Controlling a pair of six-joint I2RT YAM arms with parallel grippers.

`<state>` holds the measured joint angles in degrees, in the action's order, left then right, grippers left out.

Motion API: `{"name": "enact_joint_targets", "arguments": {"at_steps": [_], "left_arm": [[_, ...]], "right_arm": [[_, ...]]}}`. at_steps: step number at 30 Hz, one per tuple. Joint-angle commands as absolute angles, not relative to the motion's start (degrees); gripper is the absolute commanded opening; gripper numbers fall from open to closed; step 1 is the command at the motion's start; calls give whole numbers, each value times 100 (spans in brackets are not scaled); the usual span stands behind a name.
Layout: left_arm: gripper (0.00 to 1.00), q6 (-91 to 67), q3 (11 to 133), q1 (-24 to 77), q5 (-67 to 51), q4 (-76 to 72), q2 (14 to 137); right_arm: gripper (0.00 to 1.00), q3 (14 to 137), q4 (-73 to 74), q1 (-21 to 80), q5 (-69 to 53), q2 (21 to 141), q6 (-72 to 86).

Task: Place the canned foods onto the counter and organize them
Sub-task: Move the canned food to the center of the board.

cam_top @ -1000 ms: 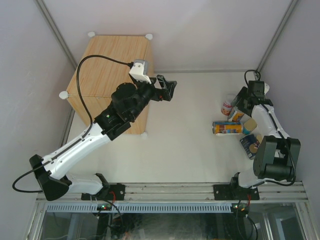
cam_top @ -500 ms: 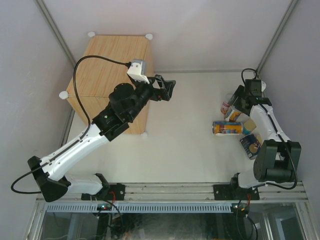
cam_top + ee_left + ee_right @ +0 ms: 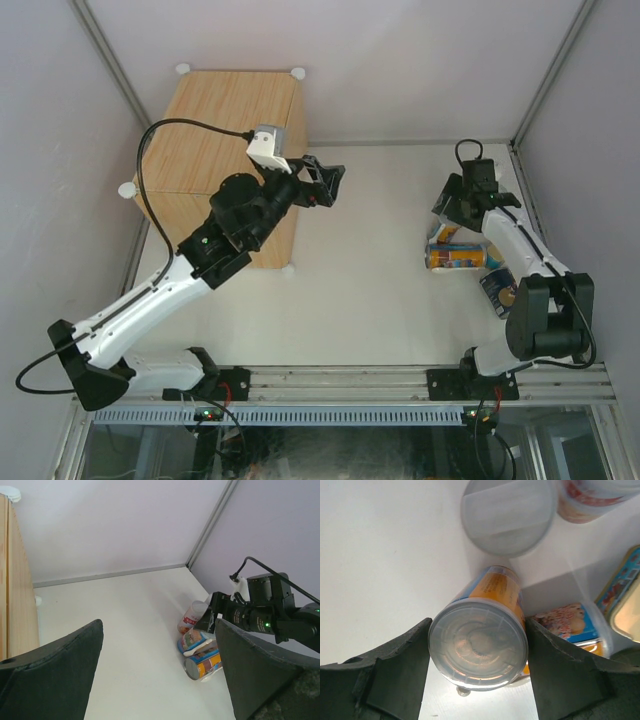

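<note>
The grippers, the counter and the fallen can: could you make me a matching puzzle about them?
1. left gripper
2. right gripper
3. counter
4. fallen can

A. lying on its side
B. in the far left corner
C. open, empty
D. gripping a tall can

Pairs: 1-C, 2-D, 3-B, 4-A

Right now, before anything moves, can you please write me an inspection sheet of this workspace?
Surface: white table, no spill seen.
Job's things: tall blue-orange cylinder in the right gripper; other cans crowded beside it; wooden counter far left, no can seen on it.
Clutter: nothing seen.
Grippers: left gripper open, empty; right gripper shut on the cylinder.
Cables: black cable arcs over the counter.
Surroundings: pale walls, metal corner posts.
</note>
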<state>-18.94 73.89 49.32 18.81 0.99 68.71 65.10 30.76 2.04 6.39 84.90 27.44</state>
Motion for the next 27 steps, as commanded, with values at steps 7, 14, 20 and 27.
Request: {"name": "enact_joint_targets", "arguments": {"at_steps": [7, 14, 20, 27], "left_arm": [[97, -1889, 7230, 4896, 2018, 76, 6505], [96, -1852, 7109, 4897, 2090, 136, 6301], [97, -1836, 7014, 4896, 2158, 173, 6122], [98, -1800, 6900, 4896, 2226, 303, 6011]], "right_arm": [[0, 7028, 2548, 1247, 739, 8583, 3035], [0, 7462, 2680, 2198, 890, 8903, 3008], [0, 7550, 2753, 2818, 952, 9004, 2940], [0, 7552, 2950, 3444, 1296, 9108, 2795]]}}
